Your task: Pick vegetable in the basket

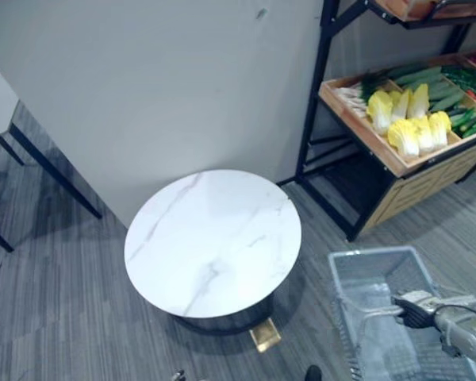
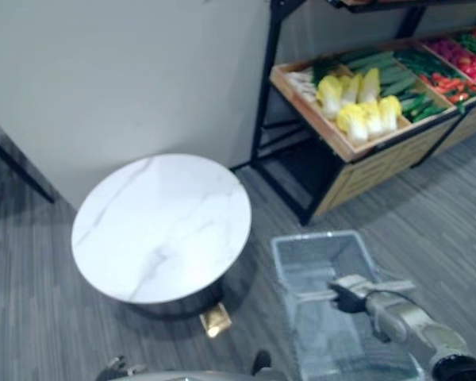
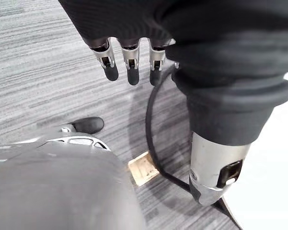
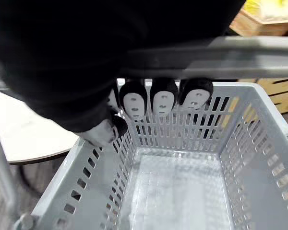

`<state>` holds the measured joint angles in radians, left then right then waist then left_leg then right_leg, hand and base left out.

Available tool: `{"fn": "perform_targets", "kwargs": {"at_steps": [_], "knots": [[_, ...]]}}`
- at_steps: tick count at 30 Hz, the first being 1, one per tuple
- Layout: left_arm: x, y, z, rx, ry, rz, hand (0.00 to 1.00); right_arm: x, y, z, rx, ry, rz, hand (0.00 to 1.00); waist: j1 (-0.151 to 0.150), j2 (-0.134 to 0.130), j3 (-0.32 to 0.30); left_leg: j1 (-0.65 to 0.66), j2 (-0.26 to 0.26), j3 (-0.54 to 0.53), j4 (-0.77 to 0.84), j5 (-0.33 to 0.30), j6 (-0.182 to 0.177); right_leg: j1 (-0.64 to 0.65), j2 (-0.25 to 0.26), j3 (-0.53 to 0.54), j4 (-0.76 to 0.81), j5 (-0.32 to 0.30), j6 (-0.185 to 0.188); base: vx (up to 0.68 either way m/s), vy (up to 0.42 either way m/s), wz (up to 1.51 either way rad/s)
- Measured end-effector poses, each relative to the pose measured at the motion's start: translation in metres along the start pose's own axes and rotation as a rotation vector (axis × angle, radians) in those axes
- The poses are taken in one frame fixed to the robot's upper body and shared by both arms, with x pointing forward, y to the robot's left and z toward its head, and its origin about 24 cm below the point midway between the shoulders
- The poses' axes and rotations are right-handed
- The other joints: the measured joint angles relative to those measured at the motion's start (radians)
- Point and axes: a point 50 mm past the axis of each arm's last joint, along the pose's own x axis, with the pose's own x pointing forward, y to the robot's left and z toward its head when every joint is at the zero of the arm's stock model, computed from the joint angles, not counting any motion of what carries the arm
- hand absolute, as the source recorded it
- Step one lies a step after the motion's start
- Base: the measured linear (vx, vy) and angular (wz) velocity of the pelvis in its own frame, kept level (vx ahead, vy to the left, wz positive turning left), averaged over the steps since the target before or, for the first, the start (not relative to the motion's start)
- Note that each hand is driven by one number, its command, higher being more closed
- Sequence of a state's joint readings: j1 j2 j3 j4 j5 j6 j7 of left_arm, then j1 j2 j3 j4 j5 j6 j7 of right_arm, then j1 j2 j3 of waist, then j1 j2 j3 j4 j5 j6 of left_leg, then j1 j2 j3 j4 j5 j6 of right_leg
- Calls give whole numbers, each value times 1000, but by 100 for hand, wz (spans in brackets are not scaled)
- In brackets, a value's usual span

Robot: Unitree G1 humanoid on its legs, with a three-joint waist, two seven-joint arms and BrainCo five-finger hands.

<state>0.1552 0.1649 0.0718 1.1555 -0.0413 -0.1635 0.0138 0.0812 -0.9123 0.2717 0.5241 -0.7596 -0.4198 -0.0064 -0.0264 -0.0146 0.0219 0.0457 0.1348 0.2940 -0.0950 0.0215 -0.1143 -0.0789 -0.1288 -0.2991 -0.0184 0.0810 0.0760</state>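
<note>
Pale yellow-and-white cabbage halves (image 1: pixel 408 119), piled side by side in a slanted light wooden crate (image 1: pixel 363 131), well past the round white marble-patterned table (image 1: pixel 214 238) and off to its right. Long green cucumbers (image 1: pixel 432 79) just behind them in the same crate, farther still from the table. Small red vegetables (image 2: pixel 452 67) in the next compartment along, too small to name. Crate carried on a black metal rack (image 1: pixel 313 87), beside the plain grey wall (image 1: pixel 143 79) rising behind the table.

Grey perforated plastic basket (image 1: pixel 373 266) close to the table's right side, nearer the robot than the rack and well apart from the crate. Held by a grey metal handle (image 4: pixel 240 57) crossing above its open top, with slotted walls and gridded bottom in plain sight beneath. Right hand (image 1: pixel 419 308) on that handle: dark-tipped fingers (image 4: pixel 162 98) curled over the bar, thumb closing in from the other side, clamped round it.

Left hand (image 3: pixel 129 62) low beside the table's near edge, over grey striped carpet (image 1: pixel 55 317) and close to a brass-coloured square plate on the floor. Fingers straight and loose, pointing down in a row, thumb held apart from them, gripping nothing.
</note>
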Motion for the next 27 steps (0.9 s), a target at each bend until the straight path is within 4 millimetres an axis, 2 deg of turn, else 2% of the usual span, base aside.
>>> {"fn": "perform_targets", "kwargs": {"at_steps": [3, 5, 7, 8, 9, 10, 11, 12, 13, 14, 15, 16, 17, 18, 19, 20, 21, 22, 24, 25, 26, 27], "knots": [[0, -5, 0, 35, -1, -21, 0, -10, 8, -18, 2, 101, 16, 100, -5, 3, 1, 13, -10, 6, 0, -5, 6, -9, -15, 11, 41, -11, 12, 2, 34, -7], [0, -9, 1, 75, -5, -41, 0, -13, 3, -27, -12, 160, -28, 100, -20, 1, 3, 4, -29, 39, -6, -16, 14, -72, -38, 66, 110, -21, 23, -57, 59, -42], [0, -7, -1, 104, 5, -43, 0, -12, 0, -28, -17, 179, -48, 100, -28, -7, 6, 1, -43, 91, -6, -24, 25, -114, -44, 124, 122, -10, 41, -75, 59, -73], [0, -5, -3, 110, 14, -41, 0, -11, -1, -27, -15, 177, -53, 100, -28, -16, 7, 6, -56, 129, -1, -25, 31, -129, -46, 152, 110, -17, 58, -44, 110, -91], [-1, -3, -6, 118, 21, -37, 0, -7, -1, -22, -4, 170, -65, 100, -27, -21, 10, 8, -62, 192, 22, -15, 56, -132, -50, 149, 71, -51, 66, -69, 92, -124], [-2, -6, -6, 123, 21, -47, 0, 0, -7, -19, -14, 160, -84, 100, -23, 19, 27, 5, -12, 258, 28, -21, 69, -131, -55, 21, 100, -111, -9, -77, 102, -137], [-1, -6, -6, 119, 21, -46, 0, 9, -15, -12, -18, 133, -112, 100, -25, 28, 42, 10, 10, 303, 46, -28, 72, -162, -90, -88, 239, -130, -98, -75, 35, -134], [-1, -1, -5, 121, 20, -34, 0, 16, -22, -6, -26, 106, -133, 100, -27, 13, 53, 9, 25, 335, 82, -48, 71, -180, -138, -173, 393, -159, -141, -28, 34, -102], [-1, 2, -4, 123, 18, -28, 0, 18, -25, -4, -30, 94, -142, 100, -26, -3, 63, 10, 31, 357, 110, -65, 71, -173, -175, -224, 475, -176, -166, 2, -65, -104], [0, 8, 0, 128, 3, -13, 0, 21, -30, -2, -35, 82, -163, 100, -18, -40, 62, 9, 38, 400, 172, -97, 64, -136, -230, -292, 533, -187, -188, -16, -140, -133], [1, 14, 4, 130, -4, 0, 0, 27, -46, 2, -41, 68, -218, 100, -4, -74, 73, 4, 56, 456, 247, -138, 39, -123, -183, -312, 452, -197, -174, -46, -158, -154], [1, 13, 4, 123, -2, -1, 0, 31, -55, 6, -43, 56, -249, 100, 1, -65, 68, -2, 73, 471, 260, -144, 35, -109, -138, -289, 374, -177, -161, -80, -133, -195], [1, 5, 1, 107, 18, -24, 0, 37, -71, 13, -58, 31, -305, 100, 19, -19, 63, 8, 131, 533, 231, -131, 39, -90, -49, -243, 239, -120, -170, -102, -85, -164], [3, -1, 8, 104, -5, -42, 0, 35, -78, 15, -90, 17, -325, 100, -1, -17, 65, 13, 142, 577, 228, -117, 36, -108, -91, -264, 362, -189, -183, -80, -84, -131], [4, -2, 11, 111, -14, -48, 0, 34, -77, 15, -91, 19, -326, 100, -11, -25, 64, 15, 137, 587, 228, -109, 27, -103, -125, -272, 388, -210, -136, -47, -133, -82], [5, 6, 15, 132, -21, -34, 0, 34, -74, 17, -85, 14, -322, 100, -17, -48, 63, 28, 133, 618, 229, -98, 10, -81, -155, -266, 356, -227, -21, -35, -208, -72], [6, 4, 17, 126, -21, -35, 0, 33, -71, 17, -95, 17, -312, 100, -25, -33, 65, 30, 159, 636, 226, -77, 0, -79, -108, -259, 313, -209, -19, -29, -223, -68], [6, 1, 17, 122, -22, -41, 0, 31, -67, 16, -101, 22, -302, 100, -31, -19, 62, 29, 173, 642, 224, -68, -5, -72, -81, -258, 281, -201, -22, -18, -213, -67], [7, -3, 19, 112, -28, -46, 0, 27, -58, 18, -105, 23, -277, 100, -24, 3, 60, 28, 265, 672, 327, -61, -6, -63, 3, -209, 212, -181, -45, 20, -194, -80], [7, -2, 19, 109, -28, -44, 0, 26, -57, 19, -106, 17, -278, 100, -27, 6, 62, 27, 292, 677, 375, -59, -4, -55, 16, -200, 204, -181, -51, 47, -199, -75], [6, -1, 17, 97, -25, -38, 0, 25, -57, 23, -110, 2, -283, 100, -30, 11, 65, 27, 350, 676, 477, -38, 15, -35, 37, -179, 195, -182, -64, 75, -190, -64], [6, -1, 16, 89, -23, -34, 0, 23, -57, 25, -116, -11, -288, 100, -39, 11, 66, 25, 392, 645, 576, 5, 62, -10, 46, -150, 190, -186, -70, 101, -207, -78]]}}
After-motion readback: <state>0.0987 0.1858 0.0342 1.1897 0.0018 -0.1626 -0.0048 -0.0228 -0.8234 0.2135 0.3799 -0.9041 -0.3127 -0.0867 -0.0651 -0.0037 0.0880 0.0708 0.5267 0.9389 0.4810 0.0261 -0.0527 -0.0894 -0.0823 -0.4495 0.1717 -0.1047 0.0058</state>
